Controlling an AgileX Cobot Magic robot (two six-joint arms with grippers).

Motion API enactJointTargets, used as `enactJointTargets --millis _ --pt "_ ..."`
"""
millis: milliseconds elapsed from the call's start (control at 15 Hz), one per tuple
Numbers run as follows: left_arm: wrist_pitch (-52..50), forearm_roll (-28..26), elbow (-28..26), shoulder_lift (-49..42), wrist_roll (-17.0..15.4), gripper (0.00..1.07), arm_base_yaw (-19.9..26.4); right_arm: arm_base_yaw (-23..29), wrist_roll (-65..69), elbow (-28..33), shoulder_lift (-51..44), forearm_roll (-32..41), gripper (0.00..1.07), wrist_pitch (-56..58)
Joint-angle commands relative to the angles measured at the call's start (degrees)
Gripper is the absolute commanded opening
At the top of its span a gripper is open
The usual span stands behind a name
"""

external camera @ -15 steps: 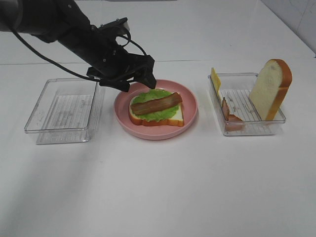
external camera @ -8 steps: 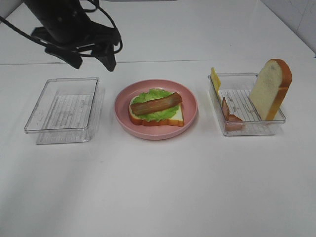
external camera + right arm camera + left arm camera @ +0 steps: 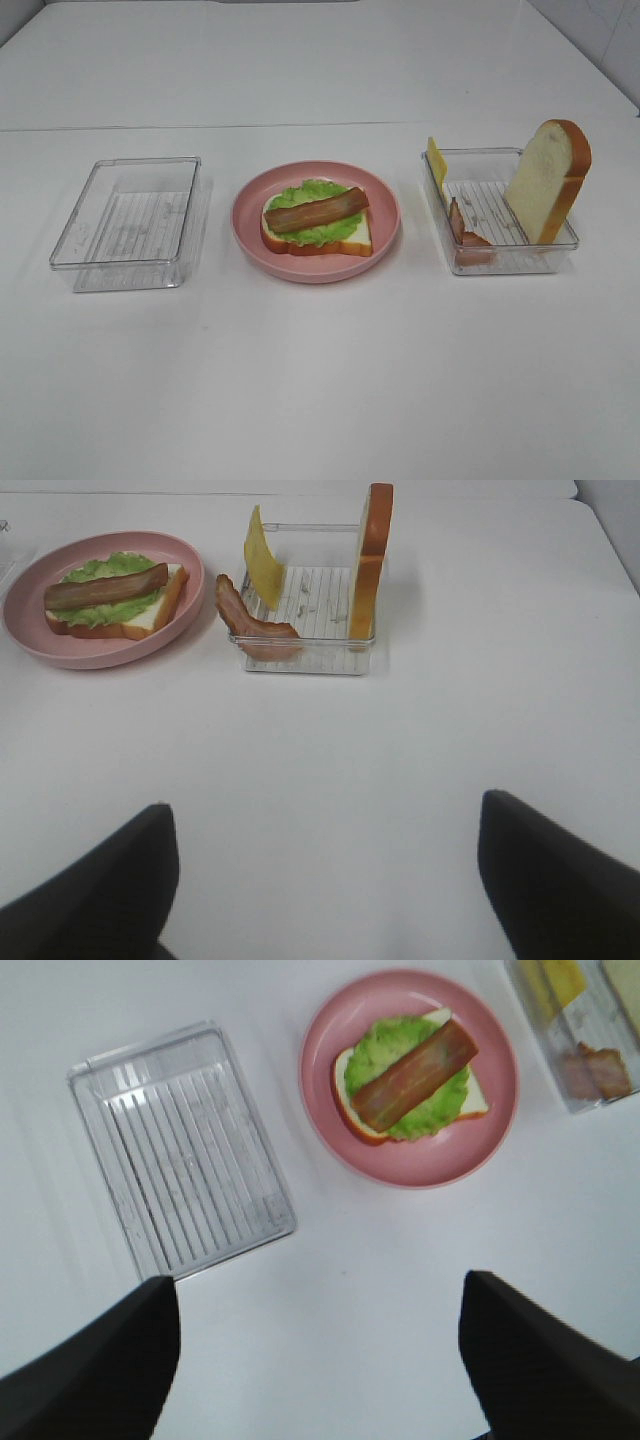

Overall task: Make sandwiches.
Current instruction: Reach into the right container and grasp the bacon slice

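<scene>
Exterior high view: the half-built sandwich (image 3: 318,225) sits mid-table on the pink plate (image 3: 385,250), with bread, lettuce and a bacon strip (image 3: 316,209) laid slantwise. Bacon (image 3: 466,238) and cheese (image 3: 436,160) lean on edge along the left wall of the right tray (image 3: 520,265), near an upright bread slice (image 3: 548,180). Such thin, tilted pieces may slip from a pinch or drag the light tray. The bacon ridge could let the next layer slide, and a nudge could topple the standing slice. Left gripper (image 3: 318,1285) and right gripper (image 3: 325,802) hang with jaws spread wide, holding nothing. 1 second ago the left arm hovered at the plate's far-left rim; now it is gone from this view.
</scene>
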Motion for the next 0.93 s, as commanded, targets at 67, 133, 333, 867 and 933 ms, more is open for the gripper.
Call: enactJointTargets --millis 67,133,333,867,933 --pt "4.5 0.3 2.5 -7.1 -0.3 0.74 0.0 0.0 -0.2 -0.1 -0.5 -0.3 0.78 -0.6" --pt "4.5 0.6 5.7 -12.5 -0.3 0.74 0.0 0.0 -0.2 -0.1 -0.5 -0.3 0.78 -0.6" --pt "4.5 1.4 19.1 -29.0 -0.2 0.74 0.0 0.0 -0.2 -0.1 -0.5 -0.3 0.78 -0.6" --pt "-0.2 4.5 46.1 -60.4 0.1 0.74 0.0 0.0 -0.2 -0.1 -0.5 -0.3 0.78 -0.6" --pt "-0.7 5.7 49.7 -64.3 0.1 0.74 0.0 0.0 -0.2 -0.1 -0.5 -0.3 0.78 -0.6"
